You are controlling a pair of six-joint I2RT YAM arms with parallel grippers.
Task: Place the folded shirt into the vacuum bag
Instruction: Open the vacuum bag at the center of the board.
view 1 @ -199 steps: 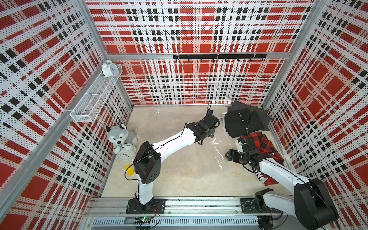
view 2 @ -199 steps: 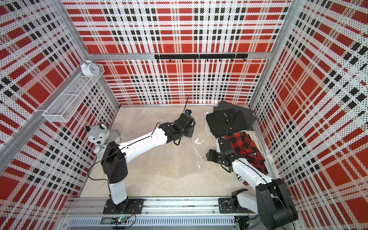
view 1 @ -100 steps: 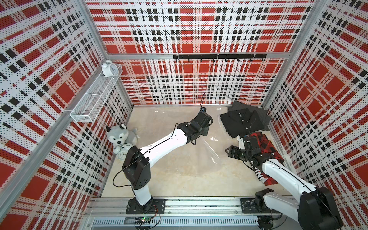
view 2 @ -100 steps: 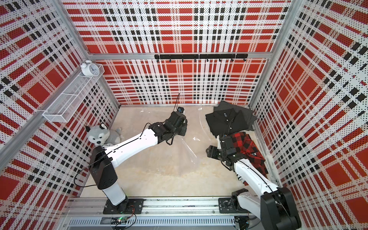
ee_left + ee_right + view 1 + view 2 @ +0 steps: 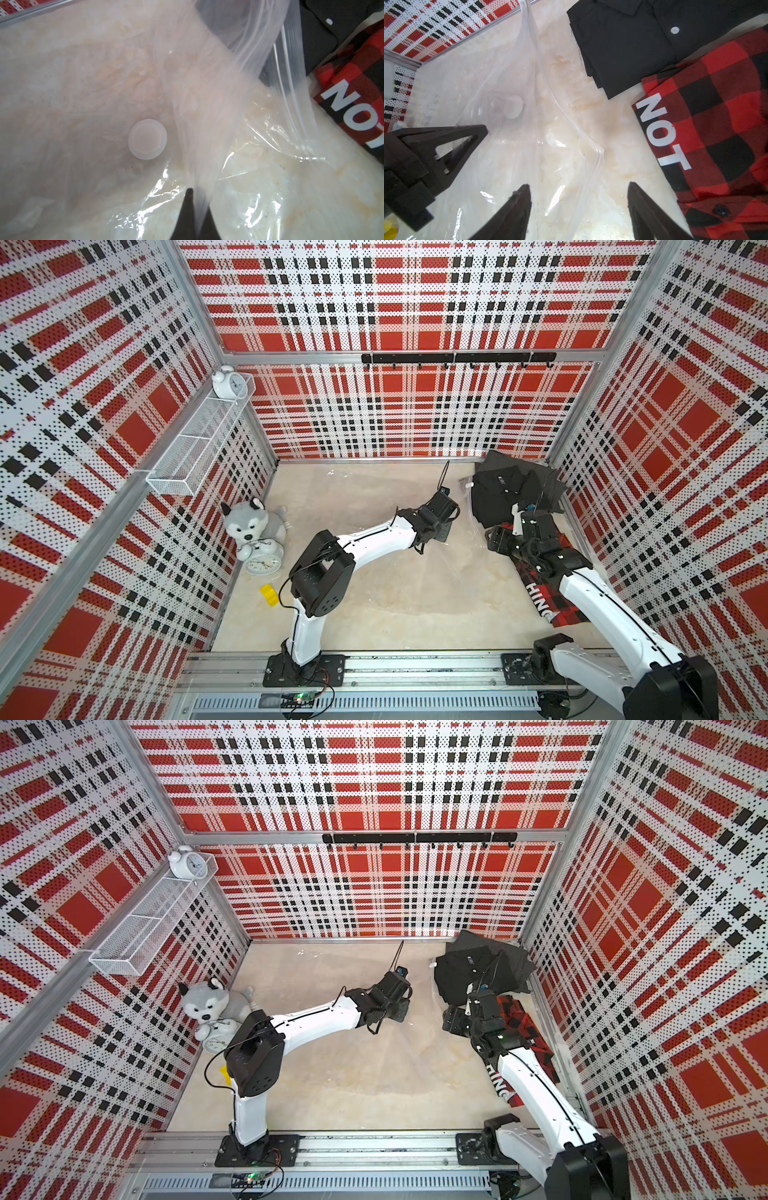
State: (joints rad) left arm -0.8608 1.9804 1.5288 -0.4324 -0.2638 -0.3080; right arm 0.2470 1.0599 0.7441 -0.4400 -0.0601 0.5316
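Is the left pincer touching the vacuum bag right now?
Touching. The left wrist view shows the left pincer shut on a fold of the vacuum bag, whose film runs taut from between its tips.

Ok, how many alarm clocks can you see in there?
2. One alarm clock stands on the wire shelf; the other clock sits on the floor beside the husky plush.

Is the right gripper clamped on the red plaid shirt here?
No, the right gripper stands open over the vacuum bag, and the red plaid shirt lies outside its jaws.
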